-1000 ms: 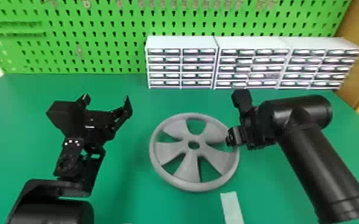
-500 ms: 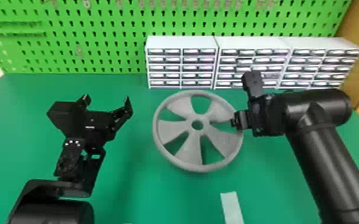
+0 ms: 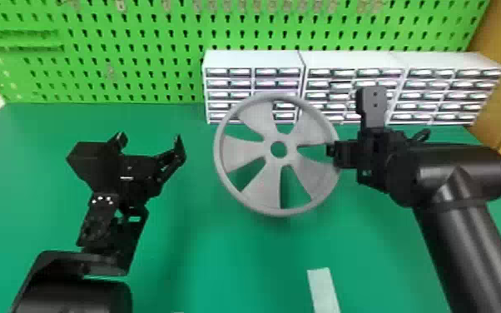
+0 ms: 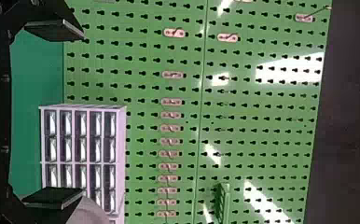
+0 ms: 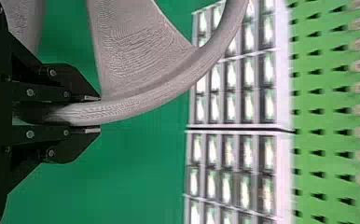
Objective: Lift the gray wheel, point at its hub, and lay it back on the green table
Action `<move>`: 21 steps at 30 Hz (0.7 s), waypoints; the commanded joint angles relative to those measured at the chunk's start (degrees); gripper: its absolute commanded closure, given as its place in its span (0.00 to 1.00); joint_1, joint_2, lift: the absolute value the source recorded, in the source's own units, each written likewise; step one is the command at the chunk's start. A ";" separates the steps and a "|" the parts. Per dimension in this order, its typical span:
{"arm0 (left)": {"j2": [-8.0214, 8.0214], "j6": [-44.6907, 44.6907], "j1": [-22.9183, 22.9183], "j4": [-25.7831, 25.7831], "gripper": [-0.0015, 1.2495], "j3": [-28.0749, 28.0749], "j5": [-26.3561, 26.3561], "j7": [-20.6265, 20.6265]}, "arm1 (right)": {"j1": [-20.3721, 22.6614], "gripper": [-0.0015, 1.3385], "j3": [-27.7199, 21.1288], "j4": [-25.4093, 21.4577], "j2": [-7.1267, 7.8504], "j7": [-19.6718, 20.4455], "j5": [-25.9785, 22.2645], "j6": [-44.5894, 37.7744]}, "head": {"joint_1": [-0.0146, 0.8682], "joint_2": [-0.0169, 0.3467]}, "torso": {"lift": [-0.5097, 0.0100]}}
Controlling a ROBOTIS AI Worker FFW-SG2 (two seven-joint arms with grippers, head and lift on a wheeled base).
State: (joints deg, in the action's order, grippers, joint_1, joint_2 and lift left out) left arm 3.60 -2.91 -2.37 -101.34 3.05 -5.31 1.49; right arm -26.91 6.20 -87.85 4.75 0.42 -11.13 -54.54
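Green tabletop (image 3: 237, 258) w/ green pegboard (image 3: 137, 41) behind; white drawer units (image 3: 254, 59) stand at the far edge. Gray wheel (image 3: 243, 150) is tilted up off the tabletop, partly in front of the drawer units. My R hand (image 3: 332, 152) is nearly closed, pinching its rim. My L hand (image 3: 150, 143) is spread wide, empty. Pale strip (image 3: 323, 287) lies nearer me.

We checked the head view and both wrist views for print. We can read no text, label, brand, number or sign in any of them.
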 commanded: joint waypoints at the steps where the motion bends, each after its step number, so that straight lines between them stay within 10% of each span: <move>1: 0.00 0.00 0.00 0.00 0.09 0.02 0.03 0.01 | 1.94 0.89 -0.40 -2.24 0.00 0.02 0.06 6.38 | 0.80 0.18 | 0.80; 21: -0.09 0.00 -0.09 0.18 0.09 0.64 -0.05 -0.43 | 10.91 0.91 -0.84 -6.64 -0.44 -0.07 3.57 33.80 | 0.80 0.18 | 0.80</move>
State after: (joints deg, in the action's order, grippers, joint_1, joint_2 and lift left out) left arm 3.53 -2.90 -2.45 -101.17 3.53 -5.34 1.06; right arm -17.48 4.94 -94.29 4.25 0.35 -8.26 -25.85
